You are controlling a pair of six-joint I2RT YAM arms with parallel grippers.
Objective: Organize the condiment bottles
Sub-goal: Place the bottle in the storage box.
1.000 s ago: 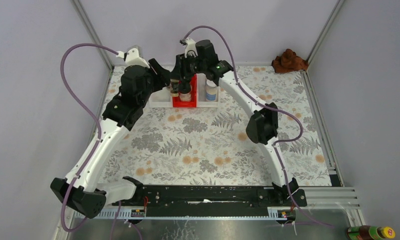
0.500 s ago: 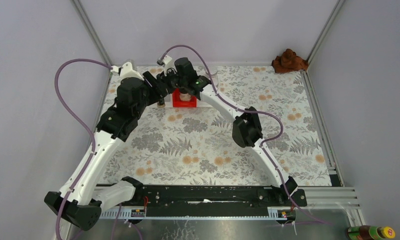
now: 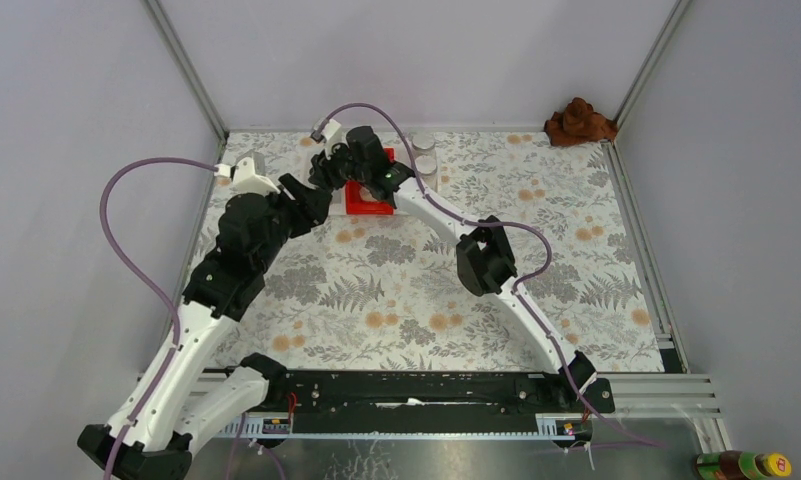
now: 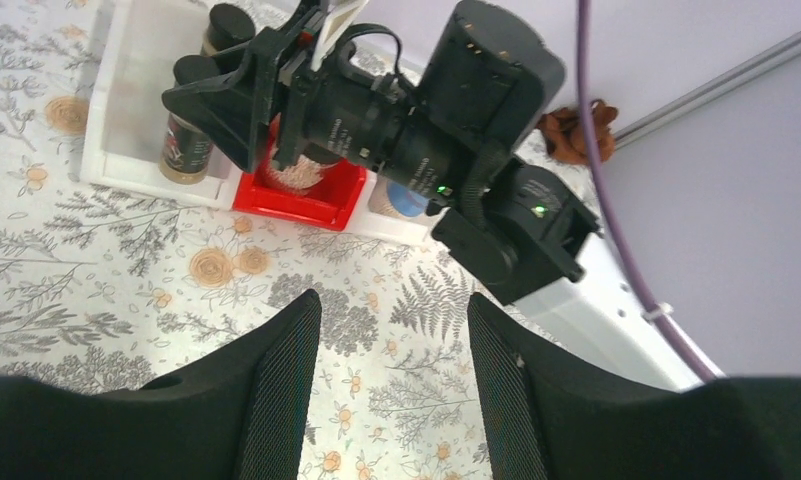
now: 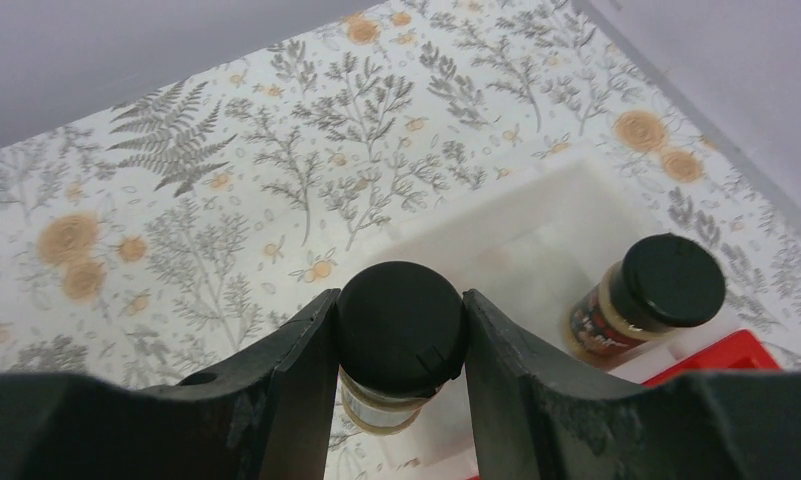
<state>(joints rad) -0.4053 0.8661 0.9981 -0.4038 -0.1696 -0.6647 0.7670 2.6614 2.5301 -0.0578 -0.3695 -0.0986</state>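
My right gripper [image 5: 400,330] is shut on the black cap of a slim dark jar [image 5: 400,320], held over the front left part of a white bin [image 5: 576,170]. Whether the jar's base rests on anything cannot be told. A second black-capped jar [image 5: 646,295] stands in that bin. From the left wrist view the held jar [image 4: 188,145] hangs beside the red bin [image 4: 326,205], which holds a clear jar [image 4: 298,175]. My left gripper [image 4: 391,335] is open over the flowered cloth, empty, short of the bins. Two silver-lidded jars [image 3: 426,163] stand right of the red bin [image 3: 368,203].
A brown cloth [image 3: 579,120] lies crumpled in the far right corner. A yellow-capped bottle [image 3: 744,465] lies off the table at the near right. Both arms crowd the far left; the right arm's cable loops over the bins.
My right arm has swung left with the jar, from above the red bin to the white bin. My left arm has drawn back toward the near side, its gripper staying open.
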